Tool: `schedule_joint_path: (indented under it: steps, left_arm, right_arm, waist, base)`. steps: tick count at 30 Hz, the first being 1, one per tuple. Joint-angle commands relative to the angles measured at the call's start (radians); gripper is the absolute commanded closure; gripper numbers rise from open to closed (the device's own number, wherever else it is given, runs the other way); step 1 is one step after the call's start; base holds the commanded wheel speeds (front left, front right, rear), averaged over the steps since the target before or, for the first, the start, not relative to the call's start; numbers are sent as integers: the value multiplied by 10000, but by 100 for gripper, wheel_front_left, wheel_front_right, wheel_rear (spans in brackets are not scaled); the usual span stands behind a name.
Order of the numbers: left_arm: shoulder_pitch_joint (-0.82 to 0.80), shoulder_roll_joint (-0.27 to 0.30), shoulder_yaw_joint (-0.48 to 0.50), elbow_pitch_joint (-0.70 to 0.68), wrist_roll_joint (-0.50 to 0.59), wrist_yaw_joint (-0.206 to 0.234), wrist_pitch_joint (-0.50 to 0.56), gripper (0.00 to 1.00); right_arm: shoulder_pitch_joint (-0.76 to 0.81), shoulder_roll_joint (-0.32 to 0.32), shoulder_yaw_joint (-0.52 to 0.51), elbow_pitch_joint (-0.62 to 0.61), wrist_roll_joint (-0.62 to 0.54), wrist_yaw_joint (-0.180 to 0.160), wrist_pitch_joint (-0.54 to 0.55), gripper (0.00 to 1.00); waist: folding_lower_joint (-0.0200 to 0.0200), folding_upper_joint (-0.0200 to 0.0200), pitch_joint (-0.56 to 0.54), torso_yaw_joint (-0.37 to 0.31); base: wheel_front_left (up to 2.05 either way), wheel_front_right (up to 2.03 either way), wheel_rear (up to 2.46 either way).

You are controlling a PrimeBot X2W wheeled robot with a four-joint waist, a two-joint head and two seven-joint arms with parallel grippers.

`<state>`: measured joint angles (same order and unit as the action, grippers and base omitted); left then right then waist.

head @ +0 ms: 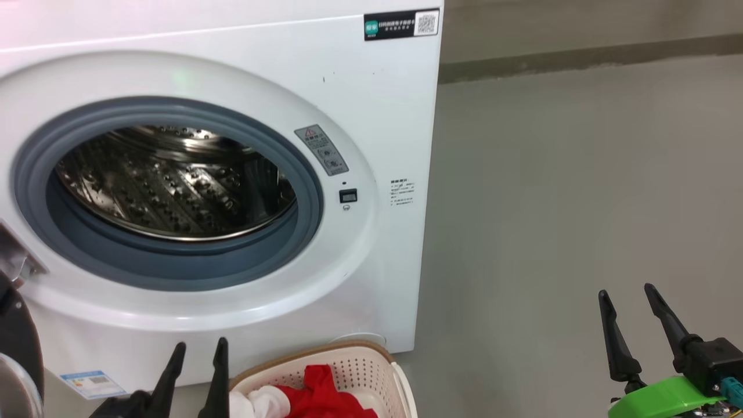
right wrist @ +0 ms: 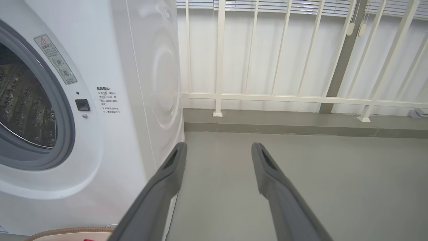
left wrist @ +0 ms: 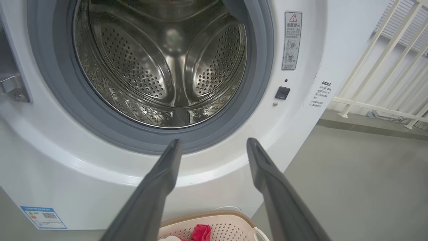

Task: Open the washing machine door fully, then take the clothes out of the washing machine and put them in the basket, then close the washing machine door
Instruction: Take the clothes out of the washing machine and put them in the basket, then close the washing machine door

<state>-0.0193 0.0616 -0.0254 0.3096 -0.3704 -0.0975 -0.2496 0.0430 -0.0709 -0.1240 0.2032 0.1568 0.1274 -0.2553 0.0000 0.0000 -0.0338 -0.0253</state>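
Nearest you, your left gripper [head: 201,347] has its two long dark fingers spread, with nothing between them. It hangs just beside the small cream perforated plastic basket [head: 325,350] with the brown woven-look rim. The bright red and white soft clothes [head: 320,396] lie in that basket, which stands just in front of the big white front-loading washing machine [head: 371,116]. Above, the grey rubber ring [head: 174,268] frames the perforated steel drum [head: 174,180]. The glossy black-rimmed round washing machine door [head: 20,337] stands swung open at your far left. Your right gripper [head: 627,291] is also spread and holds nothing. It is over the grey floor [head: 580,174], well apart from the machine, with a white railing [right wrist: 219,60] beyond it.
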Motion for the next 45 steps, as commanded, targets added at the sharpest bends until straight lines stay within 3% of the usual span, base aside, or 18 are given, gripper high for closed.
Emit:
schedule_joint_path:
  steps: [1, 9, 32, 45]
  left_arm:
    - [-87, 75, 421, -349, 23, -80, -122, 0]
    - [340, -21, 796, -976, 264, -34, -122, 0]
    - [249, -26, 1150, -1097, 716, -120, -122, 0]
    - [173, -55, 1188, -1009, 790, -159, -122, 0]
  right_arm:
    - [-89, -122, 130, -279, -20, 33, -65, 0]
    - [-11, -70, 48, -284, -11, 33, -65, 0]
    - [29, 36, -52, -155, 1, 33, -65, 0]
    - [-29, 87, -118, -150, 64, 33, -65, 0]
  waist:
    - [0, 0, -181, -119]
    - [0, 0, -281, -220]
    - [0, 0, -153, -215]
    - [0, 0, -147, -181]
  base:
    - [0, 0, 0]
    - [0, 0, 0]
    - [-3, 3, 0]
    - [-132, 132, 0]
